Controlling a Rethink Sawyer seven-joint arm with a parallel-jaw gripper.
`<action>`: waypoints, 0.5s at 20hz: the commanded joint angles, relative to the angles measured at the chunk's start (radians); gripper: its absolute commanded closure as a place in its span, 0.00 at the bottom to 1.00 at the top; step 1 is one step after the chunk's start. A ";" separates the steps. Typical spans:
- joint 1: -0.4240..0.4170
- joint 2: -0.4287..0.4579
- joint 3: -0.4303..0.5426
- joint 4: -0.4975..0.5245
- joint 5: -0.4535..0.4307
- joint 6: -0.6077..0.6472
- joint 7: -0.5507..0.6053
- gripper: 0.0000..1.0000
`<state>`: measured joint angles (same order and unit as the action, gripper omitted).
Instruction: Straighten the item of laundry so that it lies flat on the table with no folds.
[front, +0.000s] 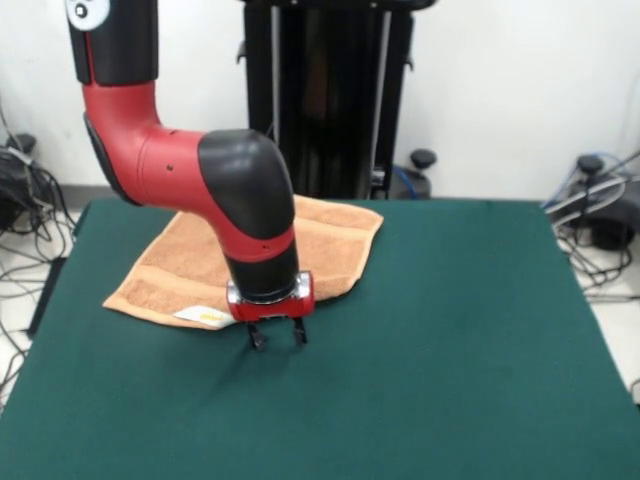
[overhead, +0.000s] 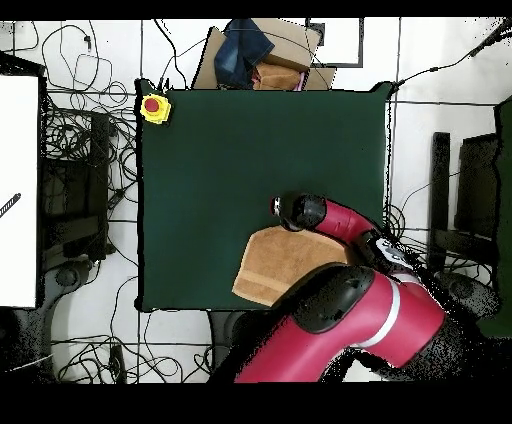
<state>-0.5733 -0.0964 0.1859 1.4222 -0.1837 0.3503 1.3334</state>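
Both jaws (front: 277, 336) just off towel (front: 330, 245) edge

Nothing can be read; the towel's (front: 250, 262) white label (front: 200, 316) is too small to make out.

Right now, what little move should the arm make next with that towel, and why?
Probably a short shift back over the towel's near edge and down to pinch it. The gripper hangs open just past that edge, above the bare table, holding nothing, and the towel appears to lie doubled over rather than spread out.
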 joint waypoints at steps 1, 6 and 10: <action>0.006 0.108 0.030 0.146 -0.115 0.081 -0.027 0.00; 0.199 0.099 -0.156 0.106 -0.110 -0.120 0.216 0.00; 0.209 0.114 -0.148 0.107 -0.128 -0.100 0.133 0.00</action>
<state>-0.4380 -0.1037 0.0899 1.4306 -0.2314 0.2398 1.3337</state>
